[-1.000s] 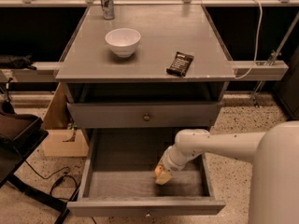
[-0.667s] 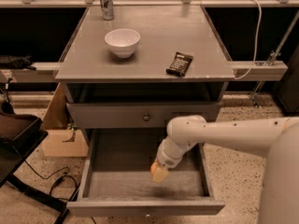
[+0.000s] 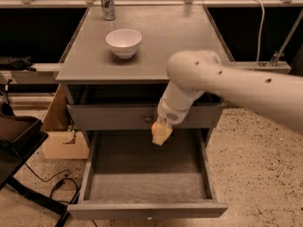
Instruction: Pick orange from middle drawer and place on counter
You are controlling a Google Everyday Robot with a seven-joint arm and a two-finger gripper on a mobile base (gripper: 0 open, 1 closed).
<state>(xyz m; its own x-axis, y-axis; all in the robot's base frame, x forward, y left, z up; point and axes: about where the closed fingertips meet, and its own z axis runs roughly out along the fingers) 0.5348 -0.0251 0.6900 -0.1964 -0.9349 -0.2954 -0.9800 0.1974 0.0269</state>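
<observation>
end effector clamped on orange | hangs over open middle drawer | level with upper drawer front | tabletop: white bowl, can far left

Thick cream-white arm, smooth rounded casing, small dark holes dotted along it, bulbous joint, tapered wrist, pale yellowish gripper at its tip, above the middle drawer
</observation>
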